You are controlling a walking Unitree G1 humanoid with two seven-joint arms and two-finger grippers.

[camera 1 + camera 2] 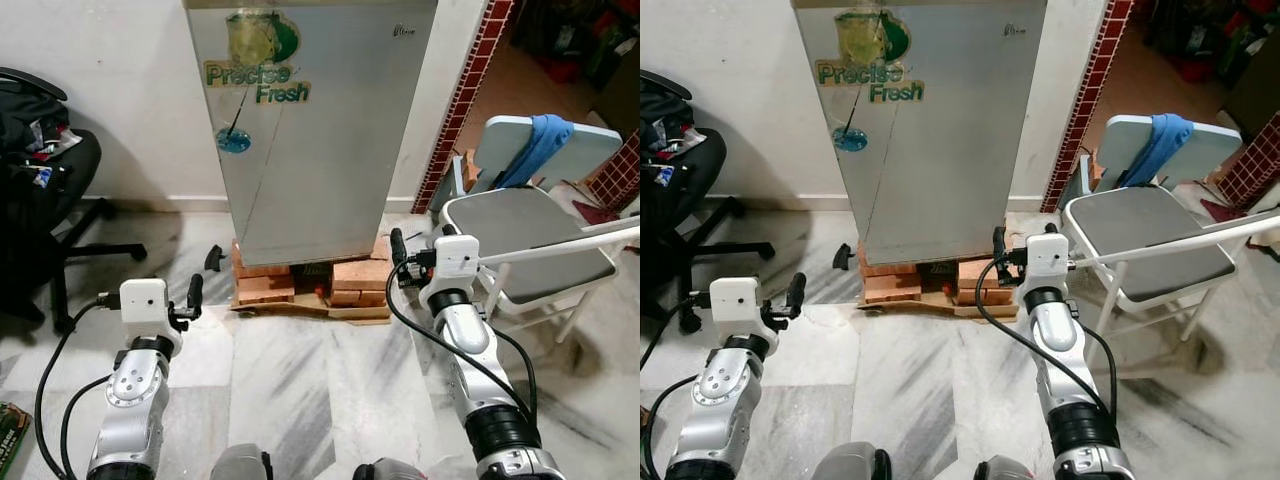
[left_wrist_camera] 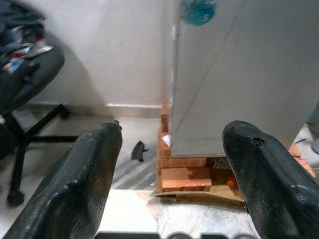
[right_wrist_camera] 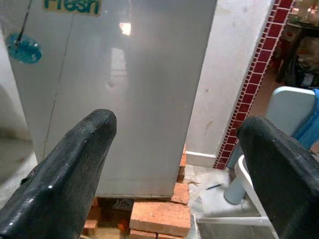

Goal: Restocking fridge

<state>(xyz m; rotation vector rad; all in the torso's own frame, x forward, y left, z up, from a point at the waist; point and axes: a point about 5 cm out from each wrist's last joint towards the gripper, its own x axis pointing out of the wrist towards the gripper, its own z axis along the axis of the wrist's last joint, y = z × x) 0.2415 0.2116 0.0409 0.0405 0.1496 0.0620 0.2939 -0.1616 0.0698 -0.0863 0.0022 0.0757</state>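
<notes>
A silver fridge [image 1: 310,130] with a "Precise Fresh" sticker stands straight ahead, its door closed, raised on red bricks [image 1: 350,280]. My left gripper [image 1: 193,290] is held low before the fridge's left corner, well short of it. In the left wrist view its fingers [image 2: 84,179] stand wide apart with nothing between them. My right gripper [image 1: 398,243] is held up before the fridge's right side, well short of it and the bricks. Its fingers [image 3: 75,164] are also spread and empty.
A grey folding chair [image 1: 530,240] with a blue cloth [image 1: 540,140] on its back stands close at the right. A black office chair [image 1: 40,190] loaded with clutter is at the left. A small black object [image 1: 213,258] lies on the marble floor.
</notes>
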